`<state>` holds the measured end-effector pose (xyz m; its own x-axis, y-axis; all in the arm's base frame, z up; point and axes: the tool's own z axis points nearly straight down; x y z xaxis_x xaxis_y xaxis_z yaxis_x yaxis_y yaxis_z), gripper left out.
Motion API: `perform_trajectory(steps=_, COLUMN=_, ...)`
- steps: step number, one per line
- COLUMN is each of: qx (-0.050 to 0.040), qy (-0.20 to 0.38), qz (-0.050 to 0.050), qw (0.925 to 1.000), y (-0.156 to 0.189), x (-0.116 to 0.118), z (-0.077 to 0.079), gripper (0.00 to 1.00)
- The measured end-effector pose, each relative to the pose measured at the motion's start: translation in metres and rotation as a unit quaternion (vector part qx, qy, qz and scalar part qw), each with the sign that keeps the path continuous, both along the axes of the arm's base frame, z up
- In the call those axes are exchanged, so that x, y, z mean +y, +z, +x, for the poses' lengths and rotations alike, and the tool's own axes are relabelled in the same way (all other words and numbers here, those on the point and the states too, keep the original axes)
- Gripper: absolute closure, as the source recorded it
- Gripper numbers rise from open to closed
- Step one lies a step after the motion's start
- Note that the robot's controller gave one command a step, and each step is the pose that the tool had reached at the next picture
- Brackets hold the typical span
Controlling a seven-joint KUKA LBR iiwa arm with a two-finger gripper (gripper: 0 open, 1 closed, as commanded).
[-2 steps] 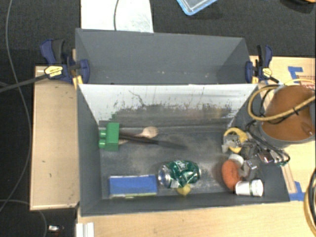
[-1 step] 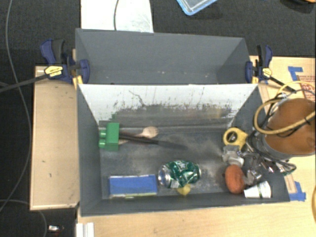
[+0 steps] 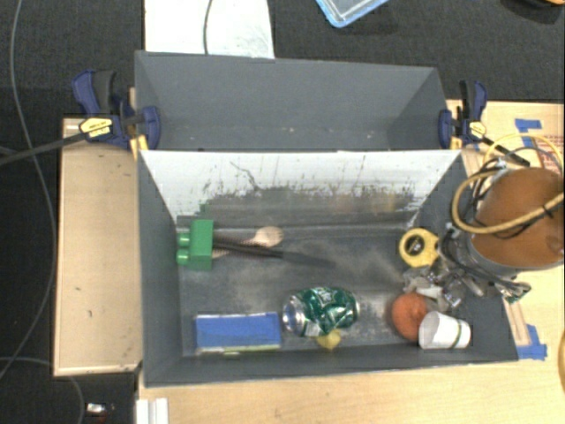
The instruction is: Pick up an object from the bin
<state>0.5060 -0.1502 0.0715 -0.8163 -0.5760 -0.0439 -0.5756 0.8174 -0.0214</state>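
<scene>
Landmark: orange ball (image 3: 406,314), sitting by the front wall of the grey bin (image 3: 282,104), toward its right end
Gripper (image 3: 437,283): hanging just above and to the right of the orange ball
Jaws: cannot tell whether apart or together
White cup (image 3: 443,331): lying on its side against the ball's lower right
Yellow ring (image 3: 415,247): lying just beyond the ball, beside the gripper
Key relation: ball is lying down-left of the jaws; being round, it is needing no axis match, in my judgement
Risk: cup is crowding the ball's right side
Crushed green can (image 3: 320,311): lying left of the ball
</scene>
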Motion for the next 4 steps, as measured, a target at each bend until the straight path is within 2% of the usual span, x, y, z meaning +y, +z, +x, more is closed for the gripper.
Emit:
perform_trajectory(steps=2, qx=-0.0003, qy=0.008, qz=0.0, qw=1.0, y=0.0, x=0.0, z=0.0, gripper=1.0)
perform_trajectory(steps=3, qx=0.0015, qy=0.053, qz=-0.002, qw=0.9986, y=0.076, x=0.007, z=-0.005, gripper=1.0)
perform_trajectory(steps=4, qx=-0.0049, qy=0.075, qz=-0.004, qw=0.9972, y=0.048, x=0.001, z=-0.014, gripper=1.0)
